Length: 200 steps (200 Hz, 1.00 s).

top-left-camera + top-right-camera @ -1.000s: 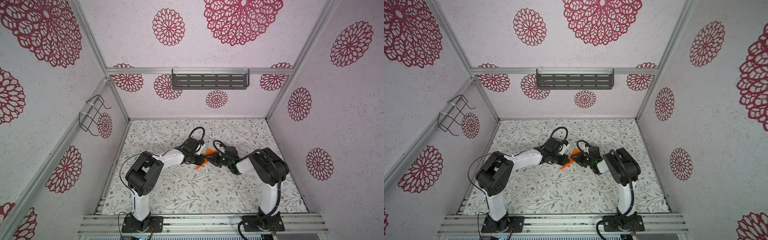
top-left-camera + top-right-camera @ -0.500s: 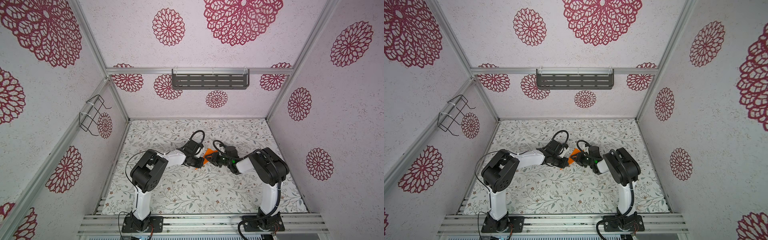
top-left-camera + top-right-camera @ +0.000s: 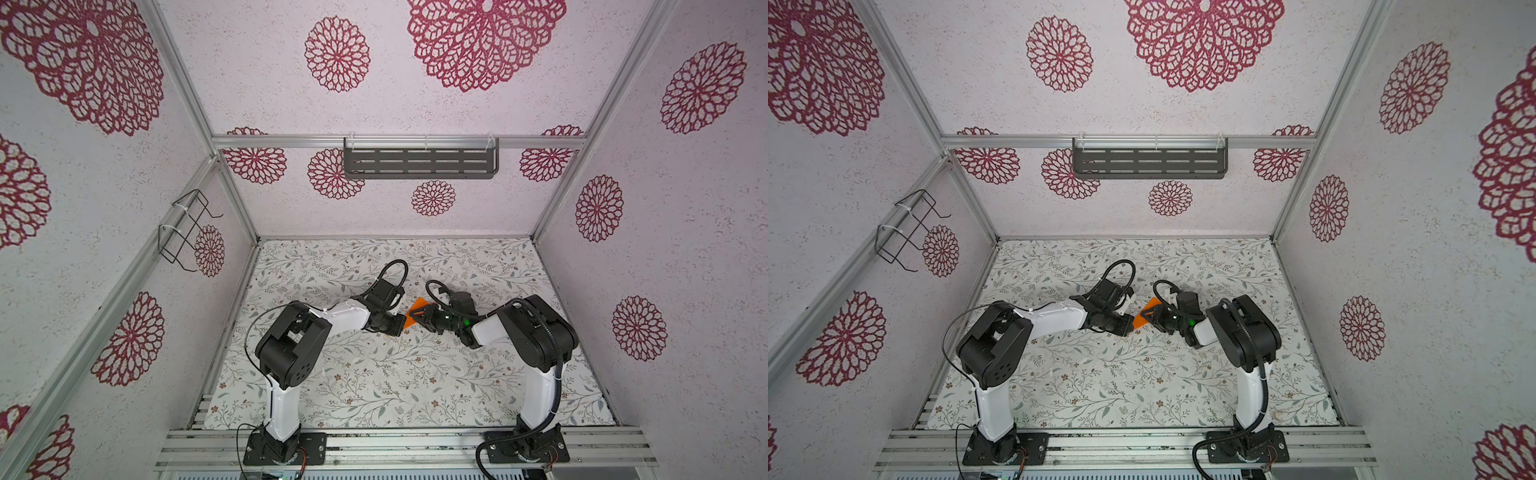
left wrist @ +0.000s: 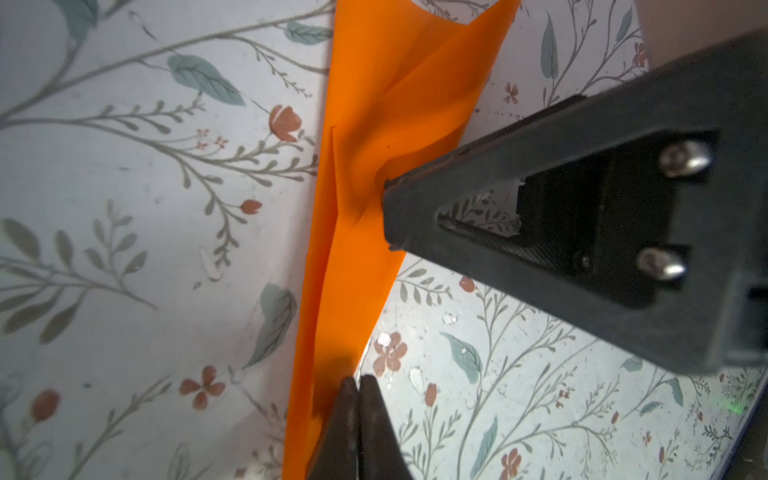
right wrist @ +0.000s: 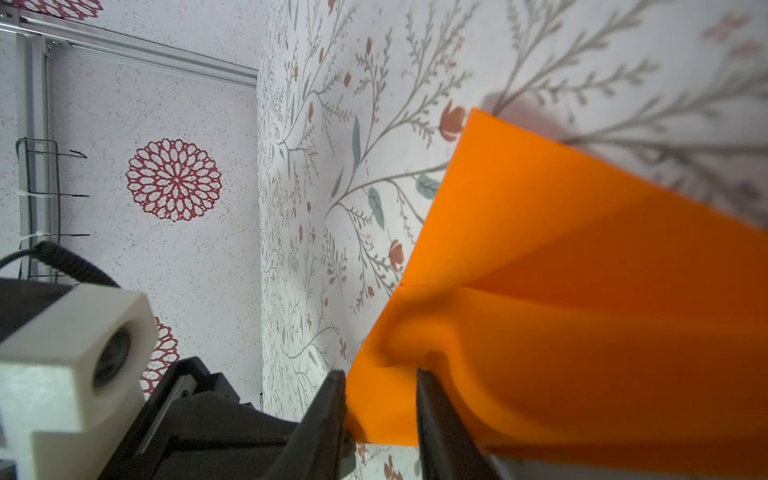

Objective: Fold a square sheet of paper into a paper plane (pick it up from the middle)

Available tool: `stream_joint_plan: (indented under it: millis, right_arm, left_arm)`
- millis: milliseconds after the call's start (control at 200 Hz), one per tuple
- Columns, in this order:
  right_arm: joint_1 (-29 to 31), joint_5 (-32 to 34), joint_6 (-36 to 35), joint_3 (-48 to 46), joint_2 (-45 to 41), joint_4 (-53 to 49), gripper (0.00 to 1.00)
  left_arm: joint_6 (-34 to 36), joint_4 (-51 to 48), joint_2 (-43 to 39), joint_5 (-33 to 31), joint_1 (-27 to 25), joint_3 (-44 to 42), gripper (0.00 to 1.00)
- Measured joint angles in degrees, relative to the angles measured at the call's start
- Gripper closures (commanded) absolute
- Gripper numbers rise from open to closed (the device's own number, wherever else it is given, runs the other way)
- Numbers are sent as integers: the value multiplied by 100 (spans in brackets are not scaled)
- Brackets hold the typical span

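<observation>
**Part-folded orange sheet held between two arms**

On the left, the left end effector (image 4: 357,386) is clenched, its tips together at the narrow end of the square sheet of paper (image 4: 357,270). I cannot tell whether a ply is nipped between them. In both top views it sits forward of the wall rack (image 3: 419,163), just left of the rack's middle. The sheet is part-folded and at least partly lifted off the floral surface (image 3: 374,374), and it lies straight forward of the rack's middle. Just right of that line, the right end effector (image 5: 380,390) has its jaws partly apart around a puffed fold and appears to be grasping it.

The step looks like setting a crease. To do it well, the right side should hold steady while the closed left tips run along the fold line. The edges need to stay matched and the paper taut without tearing.

Compared with a second ago, less of the sheet's lower point shows beyond the left end effector. The right arm looks unmoved.
</observation>
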Motion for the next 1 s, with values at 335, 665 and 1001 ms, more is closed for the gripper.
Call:
stream_joint_plan:
  millis: [335, 665, 1001]
  right_arm:
    - [0, 0, -4, 28, 0, -57, 67]
    - [2, 9, -28, 70, -22, -190, 67]
    - [0, 7, -70, 96, -28, -264, 67]
  left_arm:
    - [-17, -168, -48, -181, 0, -160, 94]
    - [-57, -214, -201, -46, 0, -157, 91]
    - [-68, -214, -118, -116, 33, 402, 89]
